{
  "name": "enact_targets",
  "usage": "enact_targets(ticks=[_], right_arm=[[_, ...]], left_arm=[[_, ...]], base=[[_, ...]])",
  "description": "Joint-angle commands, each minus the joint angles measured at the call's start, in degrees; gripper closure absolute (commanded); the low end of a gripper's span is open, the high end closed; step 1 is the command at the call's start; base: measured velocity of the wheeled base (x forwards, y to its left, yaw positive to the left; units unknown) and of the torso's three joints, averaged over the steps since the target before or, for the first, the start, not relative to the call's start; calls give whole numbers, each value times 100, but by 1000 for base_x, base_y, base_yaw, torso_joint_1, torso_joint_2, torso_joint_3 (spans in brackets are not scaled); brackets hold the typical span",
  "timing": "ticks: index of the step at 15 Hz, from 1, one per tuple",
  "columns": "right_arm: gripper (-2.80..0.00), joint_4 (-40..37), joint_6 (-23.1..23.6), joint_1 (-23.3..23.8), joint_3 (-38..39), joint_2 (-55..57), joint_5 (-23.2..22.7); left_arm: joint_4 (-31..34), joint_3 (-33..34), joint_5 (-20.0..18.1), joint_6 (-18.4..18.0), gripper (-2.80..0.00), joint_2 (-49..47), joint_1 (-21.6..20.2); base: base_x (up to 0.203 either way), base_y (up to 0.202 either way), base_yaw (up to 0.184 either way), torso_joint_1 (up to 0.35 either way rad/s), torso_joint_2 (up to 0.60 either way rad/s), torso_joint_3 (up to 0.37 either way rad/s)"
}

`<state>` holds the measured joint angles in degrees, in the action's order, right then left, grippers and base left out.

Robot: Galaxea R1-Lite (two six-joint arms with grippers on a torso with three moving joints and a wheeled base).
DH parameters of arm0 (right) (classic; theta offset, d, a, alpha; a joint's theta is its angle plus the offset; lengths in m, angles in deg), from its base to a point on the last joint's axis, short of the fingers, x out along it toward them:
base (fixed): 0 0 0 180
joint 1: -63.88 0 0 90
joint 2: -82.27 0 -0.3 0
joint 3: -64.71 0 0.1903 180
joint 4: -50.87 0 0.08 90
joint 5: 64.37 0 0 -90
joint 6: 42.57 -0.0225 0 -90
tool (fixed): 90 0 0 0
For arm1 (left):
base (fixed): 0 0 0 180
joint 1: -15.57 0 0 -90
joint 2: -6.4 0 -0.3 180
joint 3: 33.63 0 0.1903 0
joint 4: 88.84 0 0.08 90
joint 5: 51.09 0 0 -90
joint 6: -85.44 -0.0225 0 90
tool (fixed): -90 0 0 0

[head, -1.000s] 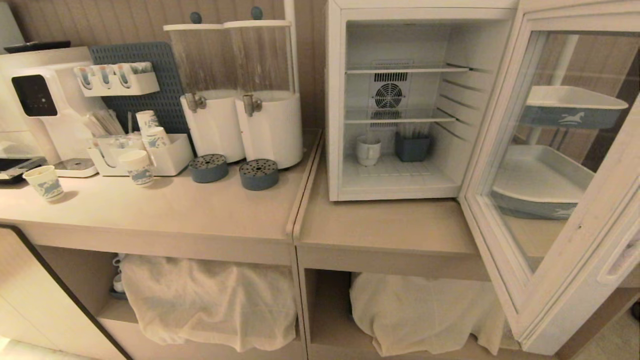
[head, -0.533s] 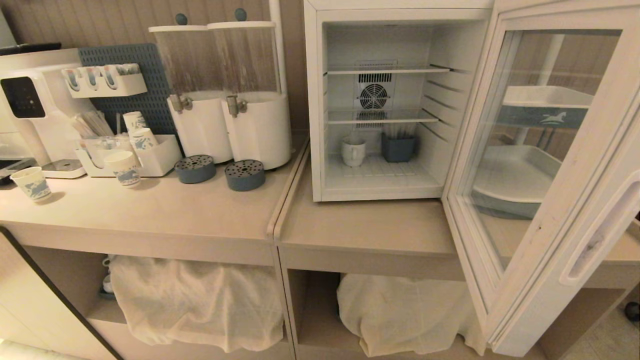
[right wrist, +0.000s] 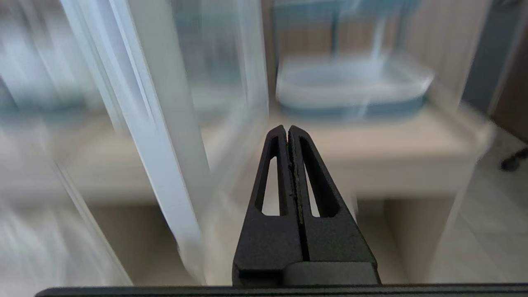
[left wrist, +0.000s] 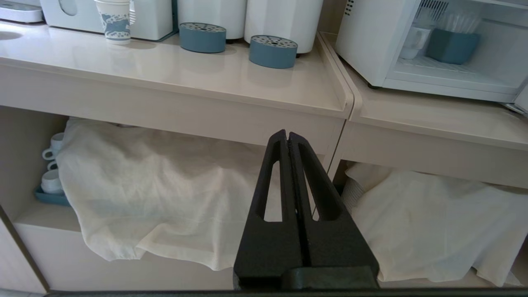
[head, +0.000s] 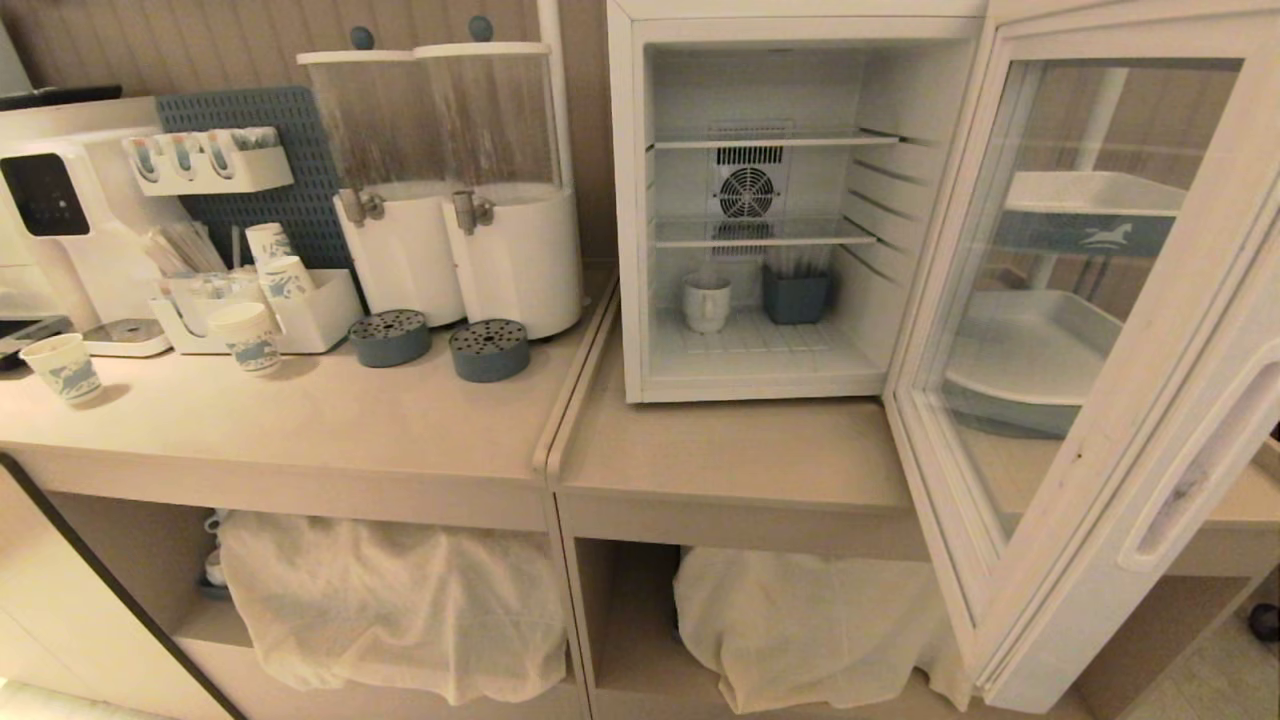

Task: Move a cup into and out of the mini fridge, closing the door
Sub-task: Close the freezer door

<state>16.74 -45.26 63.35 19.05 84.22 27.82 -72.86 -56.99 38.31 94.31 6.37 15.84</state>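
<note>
The white mini fridge (head: pixel 632 200) stands on the right counter with its glass door (head: pixel 1130 400) swung wide open toward me. On its floor, the white cup (head: pixel 706 302) stands beside a blue holder (head: pixel 796 296). The left wrist view also shows the cup (left wrist: pixel 412 41) inside the fridge (left wrist: pixel 371 41). My left gripper (left wrist: pixel 287 134) is shut and empty, held low in front of the counter's front edge. My right gripper (right wrist: pixel 287 128) is shut and empty, close to the door's white frame (right wrist: pixel 165 123). Neither arm appears in the head view.
Two white drink dispensers (head: pixel 460 190) with blue drip cups (head: pixel 490 350) stand left of the fridge. Patterned paper cups (head: pixel 245 337) and a water machine (head: pixel 60 200) sit farther left. Cloth-covered shelves (head: pixel 400 590) lie below the counter. Stacked trays (head: pixel 1050 370) show behind the door glass.
The whole head view shifted left between the earliest frame and half a second ago, so the camera moved; since then it is still. The cup and door have kept their places.
</note>
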Motion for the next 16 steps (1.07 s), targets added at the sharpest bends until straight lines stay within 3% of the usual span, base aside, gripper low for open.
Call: enact_targets(ticks=[1, 4, 5, 6, 7, 9, 10, 12, 14, 16], right_arm=[[0, -414, -439, -141, -1494, 1071, 431], [0, -489, -1336, -983, -2183, 2956, 1717], [0, -467, -1626, -1168, -2276, 3485, 1942], [0, -419, -1861, -1311, -2328, 3973, 1978], [0, -351, -2015, -1401, -2359, 4366, 1688], [0, -239, -1942, -1203, -2399, 4828, 183], [0, -92, -1879, -773, -2430, 5102, -232], [0, 564, -1810, 632, -2466, 5874, -1150], [0, 1328, -1722, 1834, -2424, 6702, -2894], [0, 1876, -1422, 2241, -2316, 7234, -4416]], left_arm=[[-8, 229, -2, 9, 0, 29, -7], [-8, 229, -2, 18, 0, 29, -9], [-8, 229, -2, 18, 0, 29, 0], [-8, 229, -2, 18, 0, 29, 0], [-8, 229, -2, 18, 0, 29, 0], [-17, 229, -2, 26, 0, 29, 0], [-17, 229, -2, 26, 0, 29, -4], [-16, 229, -2, 18, 0, 29, 0], [-8, 229, -2, 18, 0, 29, 0], [-8, 229, -2, 25, 0, 29, 0]], base=[[0, 0, 0, 0, 0, 0], [0, 0, 0, 0, 0, 0], [0, 0, 0, 0, 0, 0], [0, 0, 0, 0, 0, 0], [0, 0, 0, 0, 0, 0], [0, 0, 0, 0, 0, 0], [0, 0, 0, 0, 0, 0], [0, 0, 0, 0, 0, 0], [0, 0, 0, 0, 0, 0], [0, 0, 0, 0, 0, 0]])
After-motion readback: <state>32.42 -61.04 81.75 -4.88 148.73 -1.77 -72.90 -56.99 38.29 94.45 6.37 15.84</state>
